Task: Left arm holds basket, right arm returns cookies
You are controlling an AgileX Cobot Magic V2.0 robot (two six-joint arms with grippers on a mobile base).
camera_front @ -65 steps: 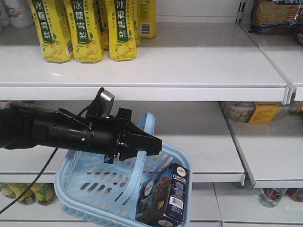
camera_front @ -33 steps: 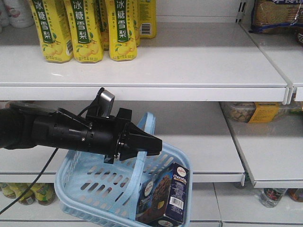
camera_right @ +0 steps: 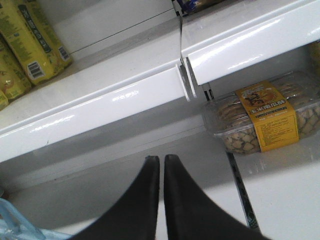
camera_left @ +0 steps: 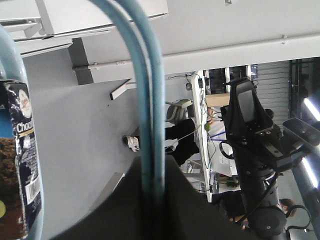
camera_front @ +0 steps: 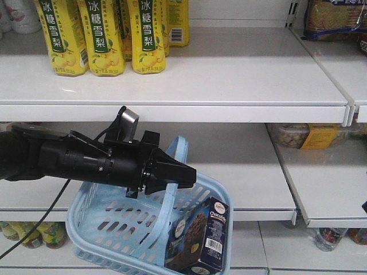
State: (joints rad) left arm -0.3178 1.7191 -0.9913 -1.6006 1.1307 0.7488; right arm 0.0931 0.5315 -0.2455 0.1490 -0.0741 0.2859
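Note:
The light blue basket (camera_front: 120, 229) hangs in front of the shelves by its hoop handle (camera_front: 172, 195). My left gripper (camera_front: 186, 175) is shut on that handle; in the left wrist view the handle (camera_left: 150, 100) runs straight between the black jaws of the gripper (camera_left: 152, 165). The navy cookies carton (camera_front: 198, 235) stands upright in the basket's right corner, and its edge (camera_left: 20, 165) shows at the left of the wrist view. My right gripper (camera_right: 160, 159) is shut with nothing in it and points at the middle shelf. A corner of the basket (camera_right: 10, 220) lies to its lower left.
Yellow drink bottles (camera_front: 103, 34) stand on the upper shelf (camera_front: 229, 91). A clear biscuit tub with a yellow label (camera_right: 265, 117) lies on the middle shelf at the right. A small dark part (camera_front: 364, 206) shows at the right edge.
A small dark part has appeared at the right edge of the front view. The left arm, the basket and the cookies have not moved.

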